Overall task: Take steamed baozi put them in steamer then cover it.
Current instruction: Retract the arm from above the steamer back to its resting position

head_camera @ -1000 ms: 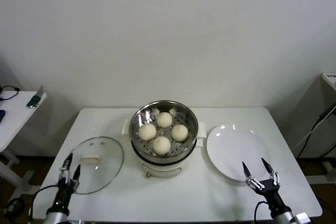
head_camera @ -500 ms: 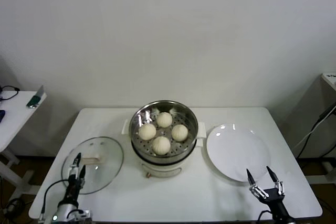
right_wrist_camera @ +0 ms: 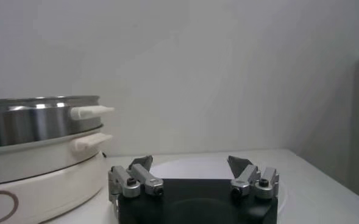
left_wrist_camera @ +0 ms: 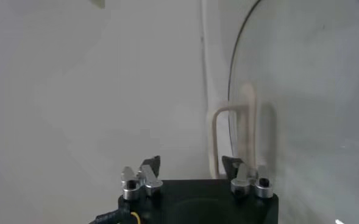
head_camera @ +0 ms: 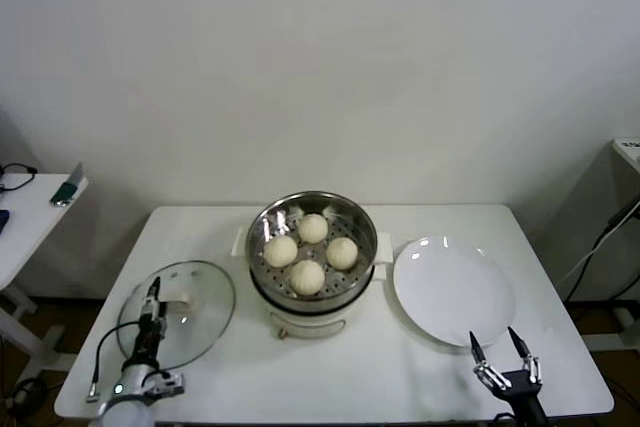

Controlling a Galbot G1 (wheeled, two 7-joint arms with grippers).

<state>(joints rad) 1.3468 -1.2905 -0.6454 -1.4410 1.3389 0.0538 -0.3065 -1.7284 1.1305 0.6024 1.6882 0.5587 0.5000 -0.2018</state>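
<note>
Four cream-white baozi [head_camera: 307, 276] lie in the shiny steamer [head_camera: 360, 219] on its white pot base [head_camera: 310, 324] at the table's middle. The glass cover [head_camera: 200, 327] lies flat on the table to the steamer's left, its cream handle [head_camera: 178, 299] up. My left gripper [head_camera: 152, 294] is open over the cover, just left of the handle; the left wrist view shows the handle [left_wrist_camera: 231, 140] close ahead of the open gripper [left_wrist_camera: 190, 164]. My right gripper [head_camera: 497, 349] is open and empty at the table's front right; it also shows in the right wrist view [right_wrist_camera: 190, 161].
A flat white plate [head_camera: 452, 287] lies right of the steamer, just beyond my right gripper; it shows in the right wrist view [right_wrist_camera: 191, 165] with the steamer [right_wrist_camera: 39, 119] off to one side. A small side table [head_camera: 30, 212] stands at the far left.
My left gripper has moved in over the cover toward its handle and turned edge-on. My right gripper has drawn back toward the table's front edge.
</note>
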